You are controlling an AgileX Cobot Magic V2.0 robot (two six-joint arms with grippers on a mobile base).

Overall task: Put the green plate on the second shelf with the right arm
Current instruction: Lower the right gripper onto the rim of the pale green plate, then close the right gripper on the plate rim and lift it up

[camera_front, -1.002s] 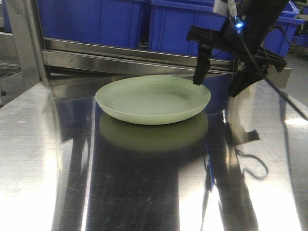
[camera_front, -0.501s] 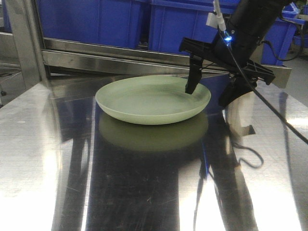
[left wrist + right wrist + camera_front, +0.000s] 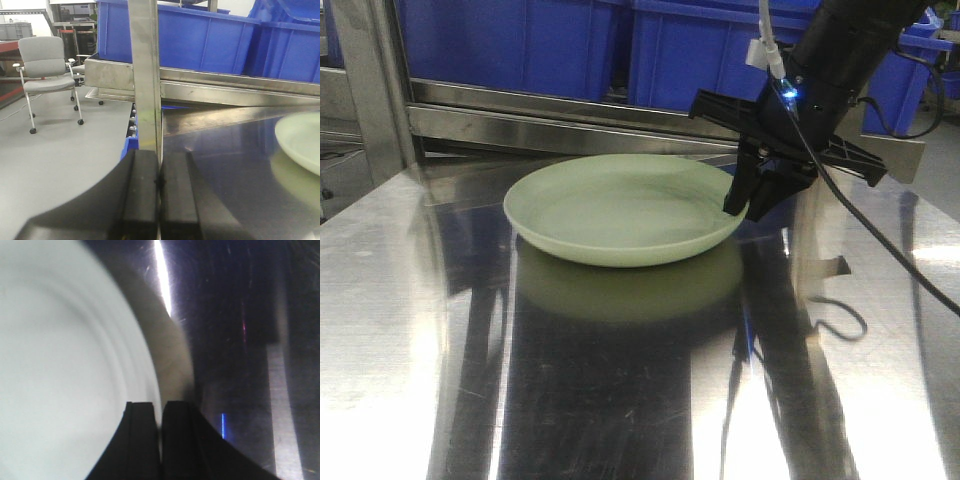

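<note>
Right gripper [image 3: 746,210] is pinching the green plate [image 3: 620,210] at the rim on its right side in the front view. In the wrist view the fingers [image 3: 142,440] are sitting almost together with the pale rim edge running into the thin gap between them, so I am reading this as clamped on the rim. Plate is lying on the steel tabletop [image 3: 620,400], in front of the rail carrying the blue bins [image 3: 520,40]; whether any edge is coming off the metal I cannot tell. Left gripper [image 3: 160,195] is hanging beside the steel upright [image 3: 145,75], fingers pressed together on nothing. Judging progress: the grasp is looking made, so the task is sitting at an early stage. Lifting, carrying to the second shelf and releasing are all remaining, and I am not finding that shelf identifiable in these views.
</note>
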